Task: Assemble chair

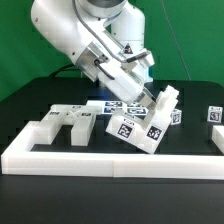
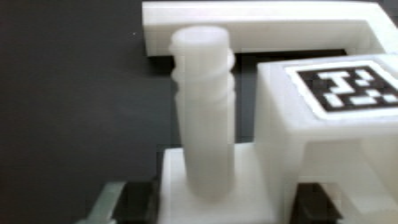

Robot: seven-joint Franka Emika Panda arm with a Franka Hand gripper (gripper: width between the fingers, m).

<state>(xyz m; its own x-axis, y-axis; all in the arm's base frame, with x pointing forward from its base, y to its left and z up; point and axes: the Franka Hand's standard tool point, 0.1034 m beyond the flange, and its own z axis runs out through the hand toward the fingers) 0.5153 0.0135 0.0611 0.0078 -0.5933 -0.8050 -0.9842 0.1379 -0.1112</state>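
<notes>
— Fingers (image 2: 112, 203)?
— Closed narrow on matte white blocky tagged chair part (image 1: 143, 125). Held tilted over black counter (image 1: 25, 112), just beside long low white border rail (image 1: 100, 160). Contact with counter: cannot tell.
— Reason for tilt?
— Judged: to stand part upright on counter. Unconfirmed.
— Others?
— Parked toward exterior view's left: one matte white frame part (image 1: 62, 125), two legs joined by crossbar.

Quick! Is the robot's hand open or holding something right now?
Gripper: closed, holding a white chair part.
</notes>
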